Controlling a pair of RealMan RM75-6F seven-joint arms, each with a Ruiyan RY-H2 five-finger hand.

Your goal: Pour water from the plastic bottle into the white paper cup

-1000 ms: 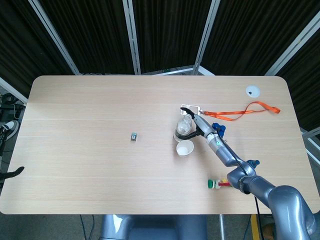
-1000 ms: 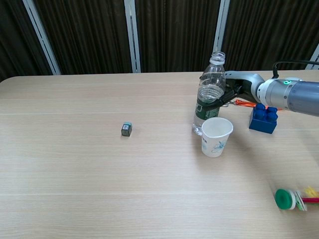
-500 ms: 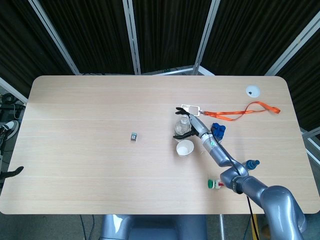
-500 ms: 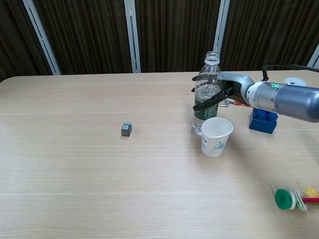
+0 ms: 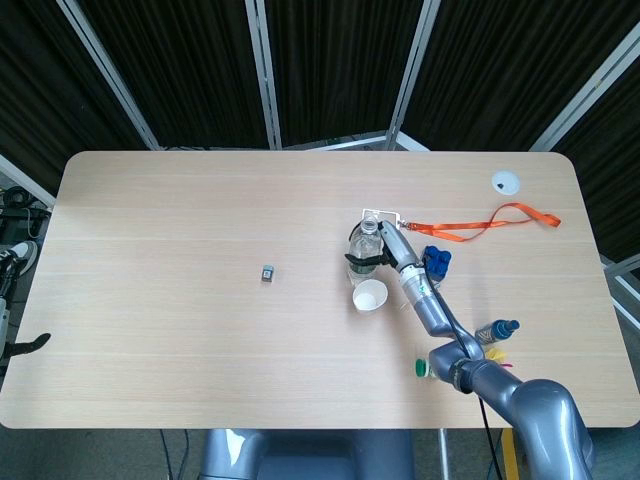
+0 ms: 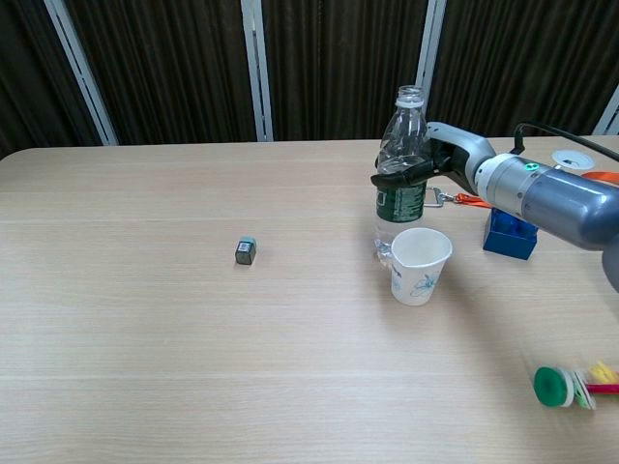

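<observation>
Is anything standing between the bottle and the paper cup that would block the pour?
Nothing visible does. The right hand holds the plastic bottle upright, uncapped, directly behind the white paper cup. The blue block sits off to the side.

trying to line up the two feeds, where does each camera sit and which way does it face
Head view: high above the near edge, looking steeply down on the table; shows the right arm and right hand on the plastic bottle.
Chest view: low at the near edge, facing forward and angled down over the table, with the dark curtains beyond; shows the right forearm and fingers around the bottle.
Shared: bottle, white paper cup, blue block, small grey cube, green cap.
</observation>
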